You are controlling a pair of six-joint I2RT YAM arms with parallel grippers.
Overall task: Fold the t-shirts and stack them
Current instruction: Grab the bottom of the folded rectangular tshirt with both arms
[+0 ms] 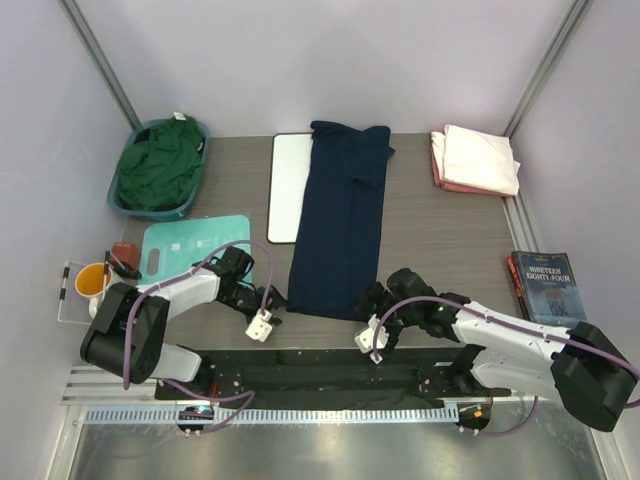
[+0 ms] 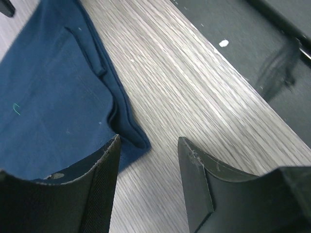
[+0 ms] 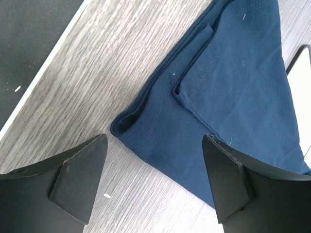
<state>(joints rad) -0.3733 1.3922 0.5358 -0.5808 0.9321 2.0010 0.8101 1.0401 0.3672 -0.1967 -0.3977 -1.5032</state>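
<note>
The navy t-shirt (image 1: 338, 225) lies as a long narrow strip running away from the arms, its sides turned in, and both claws are set at its near hem. The right gripper (image 3: 154, 141) hangs over the shirt's near right corner with its jaws spread wide. The rolled edge of that corner sits in the gap below, apart from both fingers, which I judge to be a line-up for pinching the hem. The left gripper (image 2: 148, 145) is also open, less widely, at the near left corner. The corner's tip lies just beside one finger, perhaps under it, and bare table (image 2: 194, 87) shows in the gap. Neither claw holds anything. Both arms reach low and forward from their bases with wrists bent down and turned in toward the shirt, mirrored on either side of the hem. That pose would suit lifting the hem and carrying it toward the collar for the next fold. Outward from the shirt, a white board (image 1: 289, 185) lies along its left edge, the cloth just overlapping it, and a teal mat (image 1: 190, 245) lies further left. The green t-shirt (image 1: 160, 160) is bunched, unfolded, in a teal basket (image 1: 118, 205) well to the far left. Well to the far right, the cream-white t-shirt (image 1: 482, 158) sits folded on the salmon-pink t-shirt (image 1: 438, 170), presumably the stack this shirt is to join.
</note>
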